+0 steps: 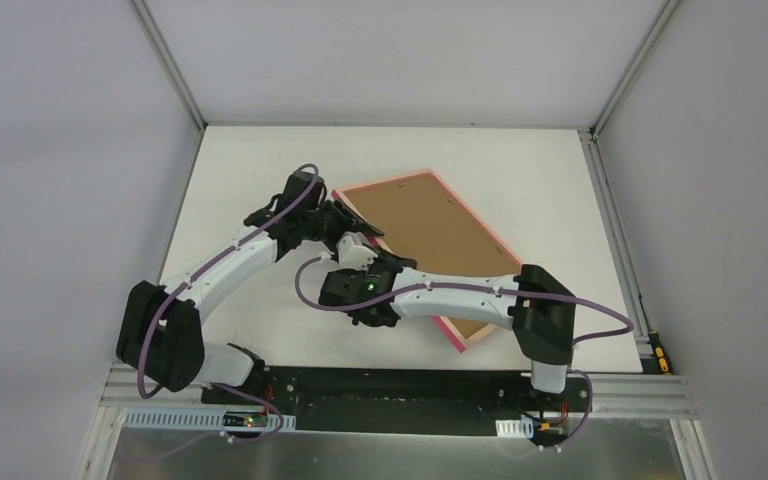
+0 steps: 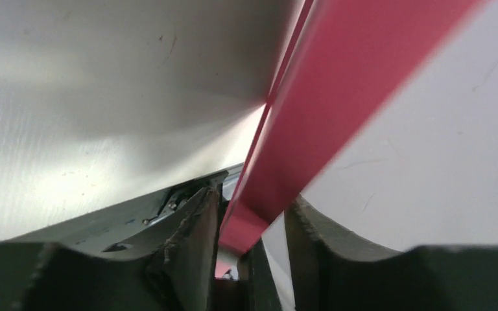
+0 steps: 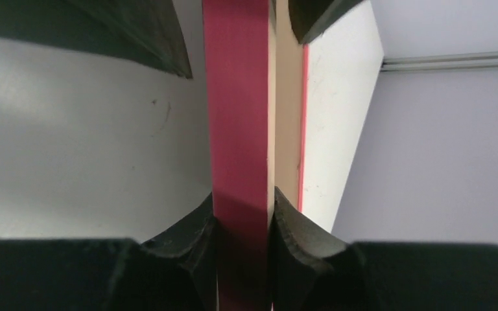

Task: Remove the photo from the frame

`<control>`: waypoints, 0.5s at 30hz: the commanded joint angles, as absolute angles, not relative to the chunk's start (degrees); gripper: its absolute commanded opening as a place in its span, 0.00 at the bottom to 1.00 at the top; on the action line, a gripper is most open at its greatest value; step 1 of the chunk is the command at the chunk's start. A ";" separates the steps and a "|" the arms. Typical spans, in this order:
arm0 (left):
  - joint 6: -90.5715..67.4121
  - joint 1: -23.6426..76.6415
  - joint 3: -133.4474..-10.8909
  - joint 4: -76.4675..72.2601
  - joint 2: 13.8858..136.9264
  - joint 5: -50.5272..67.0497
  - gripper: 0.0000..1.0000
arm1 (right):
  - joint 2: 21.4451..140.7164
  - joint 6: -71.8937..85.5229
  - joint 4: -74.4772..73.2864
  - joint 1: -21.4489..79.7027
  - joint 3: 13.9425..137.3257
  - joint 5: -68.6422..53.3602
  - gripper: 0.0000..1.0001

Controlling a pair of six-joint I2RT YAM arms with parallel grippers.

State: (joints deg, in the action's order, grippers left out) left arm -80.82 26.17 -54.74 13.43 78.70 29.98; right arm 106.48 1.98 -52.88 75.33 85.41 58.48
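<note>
Pinch on the right: right gripper (image 3: pixel 241 217) is clamped onto the pink frame (image 3: pixel 237 110), one finger pressed to each face of its edge. Left gripper (image 2: pixel 251 225) straddles the same frame at the corner further from the bases, jaws apart, with a sliver of gap on one side. The frame sits back-up, brown board (image 1: pixel 425 235) showing, slanted across the middle of the white surface (image 1: pixel 250 170). The photo stays hidden, its picture side out of sight.
</note>
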 commanded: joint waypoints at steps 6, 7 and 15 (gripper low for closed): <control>-69.98 18.04 -59.08 29.07 67.74 27.34 0.67 | 105.45 6.61 -53.39 73.98 85.96 64.68 0.00; -66.98 16.21 -60.82 32.46 66.86 26.14 0.69 | 105.02 6.81 -53.93 73.74 86.39 64.46 0.00; -50.20 9.99 -74.75 50.24 62.38 14.34 0.70 | 101.72 8.12 -60.30 68.38 96.12 54.44 0.00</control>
State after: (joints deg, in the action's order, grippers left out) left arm -60.86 10.57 -68.49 39.16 65.19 21.30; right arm 107.13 3.66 -57.36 71.79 87.99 58.17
